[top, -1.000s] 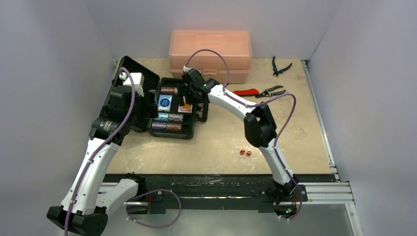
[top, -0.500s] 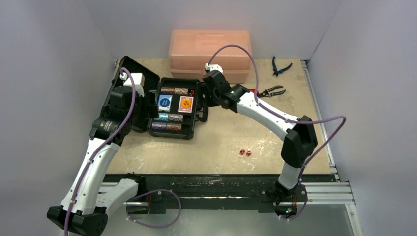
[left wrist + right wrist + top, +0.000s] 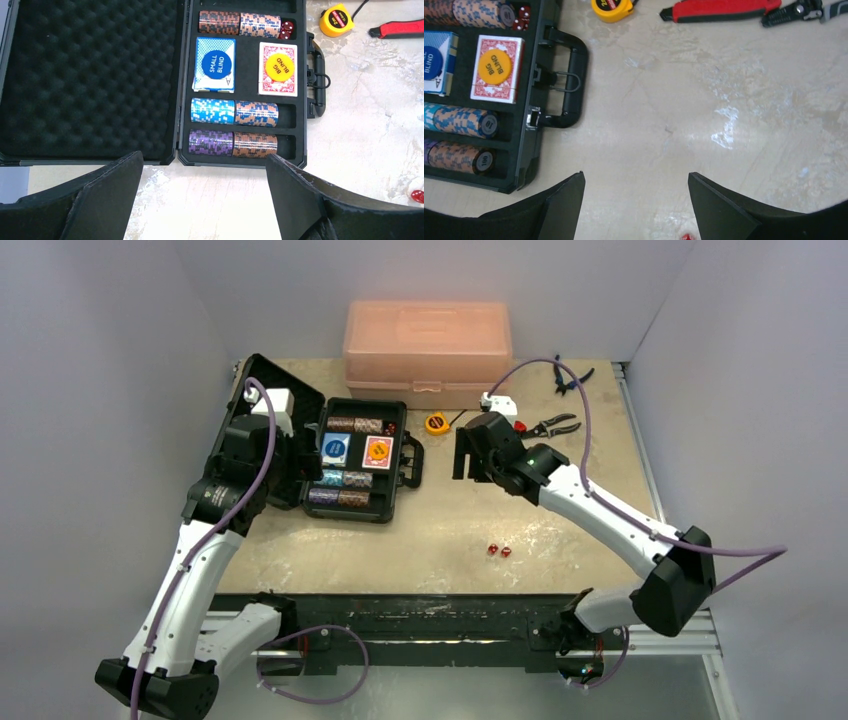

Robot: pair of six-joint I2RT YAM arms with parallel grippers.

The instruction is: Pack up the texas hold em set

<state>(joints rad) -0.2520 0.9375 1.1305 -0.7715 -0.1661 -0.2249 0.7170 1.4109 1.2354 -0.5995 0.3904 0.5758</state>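
Open flat on the left of the worktop [image 3: 450, 530]: black briefcase [image 3: 240, 161], foam-lined lid [image 3: 90, 75] laid back to the left, handle [image 3: 574, 82] facing right. In the tray — chip stacks [image 3: 232, 111] lying in three rows, one far and two near. Between those rows, a blue card deck [image 3: 202, 84] topped by the blue SMALL BLIND disc [image 3: 216, 63], and beside it a red card deck [image 3: 270, 89] under the yellow BIG BLIND disc [image 3: 278, 67]. Tucked at the right end of the far chip row: red dice [image 3: 286, 29]. Out on the bare worktop, well apart from the case and toward the near edge: two loose red dice [image 3: 498, 551]. Hovering over the case's near edge by the hinge: left fingers [image 3: 204, 165], spread wide, gripping nothing. Above bare worktop just right of the handle — right fingers [image 3: 635, 177], also apart and empty. Beyond the case: yellow tape measure [image 3: 436, 423], red-handled tool [image 3: 724, 9], pliers [image 3: 552, 426], blue-handled cutters [image 3: 570, 377], translucent pink box [image 3: 427, 340] against the far wall.
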